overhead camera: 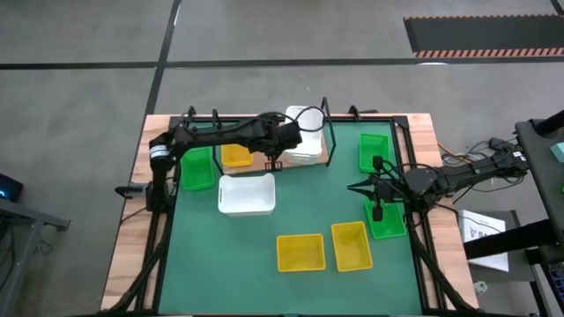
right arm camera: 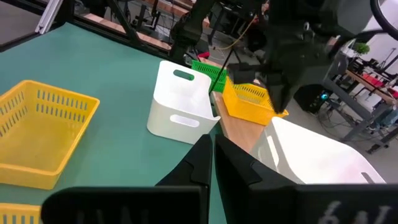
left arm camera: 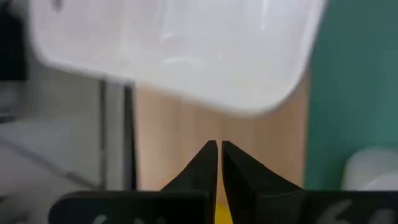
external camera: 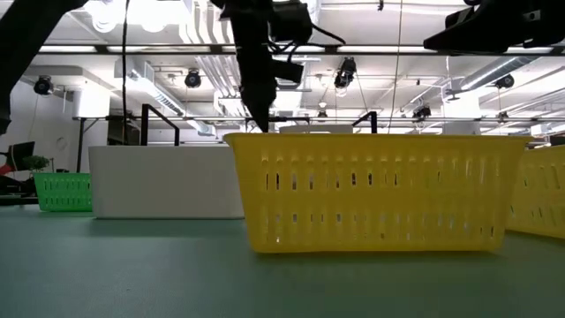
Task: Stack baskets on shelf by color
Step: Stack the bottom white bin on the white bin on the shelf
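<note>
The shelf (overhead camera: 324, 158) stands at the mat's far edge. A yellow basket (overhead camera: 235, 157) and a white basket (overhead camera: 305, 141) sit on its wood board. My left gripper (overhead camera: 271, 164) hangs shut over the board (left arm camera: 186, 124) between those two, pointing steeply down, with the white basket (left arm camera: 186, 50) just ahead of it. My right gripper (overhead camera: 355, 187) waits shut above the mat's right side, holding nothing. On the mat lie a white basket (overhead camera: 247, 195), two yellow baskets (overhead camera: 300, 252) (overhead camera: 352, 245) and green baskets (overhead camera: 196, 168) (overhead camera: 376, 151) (overhead camera: 385, 222).
The shelf's black wire frame (overhead camera: 326, 110) rises around the board. Bare green mat (overhead camera: 308, 198) lies between the shelf and the near yellow baskets. In the low view a yellow basket (external camera: 380, 190) fills the foreground.
</note>
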Controlling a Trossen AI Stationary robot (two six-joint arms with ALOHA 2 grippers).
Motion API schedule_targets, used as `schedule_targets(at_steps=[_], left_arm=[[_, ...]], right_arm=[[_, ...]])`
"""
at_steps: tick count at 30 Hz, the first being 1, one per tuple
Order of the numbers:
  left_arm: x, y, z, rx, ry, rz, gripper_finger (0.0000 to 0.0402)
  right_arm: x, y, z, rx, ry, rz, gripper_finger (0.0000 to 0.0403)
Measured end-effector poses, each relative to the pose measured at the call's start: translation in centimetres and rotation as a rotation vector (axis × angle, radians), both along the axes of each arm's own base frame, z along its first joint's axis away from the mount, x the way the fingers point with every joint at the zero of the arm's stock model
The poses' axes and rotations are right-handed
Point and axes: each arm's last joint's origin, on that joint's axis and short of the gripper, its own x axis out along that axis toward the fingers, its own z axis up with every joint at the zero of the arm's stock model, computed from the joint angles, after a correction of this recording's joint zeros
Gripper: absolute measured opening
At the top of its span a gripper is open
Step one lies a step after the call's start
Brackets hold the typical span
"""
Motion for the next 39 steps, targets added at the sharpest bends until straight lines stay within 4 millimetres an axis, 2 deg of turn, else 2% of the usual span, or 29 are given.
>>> schedule_targets(at_steps=[4, 9, 15, 21, 25, 29, 35, 39], left_arm=[[0.6, 0.0, -0.5, -0.034, -0.066, -0.016, 0.0001], [1.2, -0.2, 0.0, -0.083, -0.155, -0.033, 0.0001], [2.1, -0.1, 0.5, -0.062, -0.258, -0.044, 0.0001], [2.0, -0.3, 0.6, -0.068, -0.26, -0.036, 0.0001], [1.4, -1.3, 1.2, -0.102, -0.268, 0.01, 0.0001], [1.2, -4.4, 2.1, -0.126, -0.287, -0.025, 0.0001], [2.0, -11.4, 3.1, -0.148, -0.379, -0.187, 0.0001], [1.9, -16.2, 1.8, -0.159, -0.382, -0.309, 0.0001]], right_arm=[[0.0, 0.0, 0.0, -0.006, 0.004, 0.001, 0.0011], [0.0, 0.0, 0.0, -0.011, 0.005, 0.002, 0.0011], [0.0, 0.0, 0.0, -0.014, 0.005, 0.003, 0.0011], [0.0, 0.0, 0.0, -0.015, 0.005, 0.003, 0.0011], [0.0, 0.0, 0.0, -0.015, 0.005, 0.003, 0.0011], [0.0, 0.0, 0.0, -0.014, 0.005, 0.002, 0.0011], [0.0, -0.2, 0.0, 0.038, -0.003, -0.063, 0.0011], [0.2, -0.2, -0.2, 0.093, 0.0, -0.112, 0.0011]])
